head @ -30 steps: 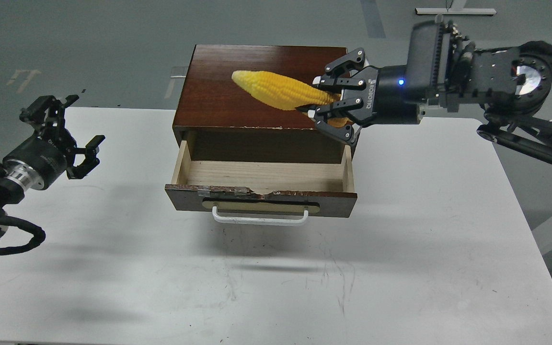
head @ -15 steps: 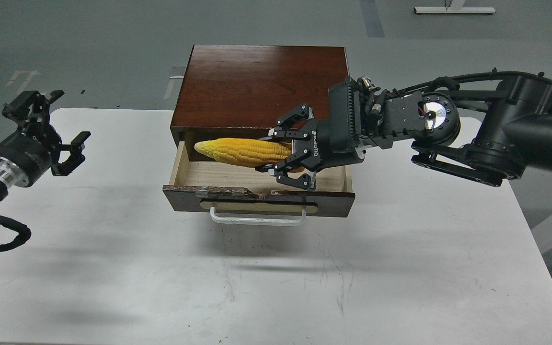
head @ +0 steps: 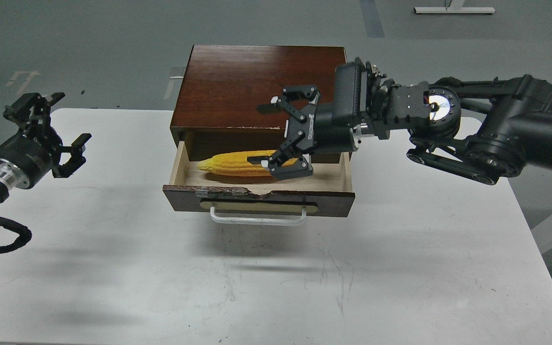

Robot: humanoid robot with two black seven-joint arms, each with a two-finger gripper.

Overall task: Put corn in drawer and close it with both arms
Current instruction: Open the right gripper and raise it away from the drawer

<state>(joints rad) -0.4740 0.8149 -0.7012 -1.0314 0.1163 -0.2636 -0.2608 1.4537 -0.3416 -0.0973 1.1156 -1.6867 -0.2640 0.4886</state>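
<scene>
The yellow corn [head: 235, 164] lies on the pale wood floor of the pulled-out drawer [head: 259, 197], tapered end to the left. The drawer has a dark brown front with a chipped top edge and a white bar handle [head: 258, 219]. My right gripper [head: 280, 136] hangs above the corn's right end with its fingers spread wide, open and holding nothing. Its lower fingers hide the corn's thick end. My left gripper [head: 53, 132] is open and empty, well to the left of the cabinet, above the table.
The dark wooden cabinet [head: 261, 84] stands at the back middle of the white table [head: 276, 278]. My right arm [head: 472, 124] reaches in from the right over the table's back right part. Grey floor lies beyond the table.
My right gripper carried the corn down from above the cabinet top into the drawer, then opened and let it go. The corn now rests on the drawer floor. My left gripper drew back a little leftward.
</scene>
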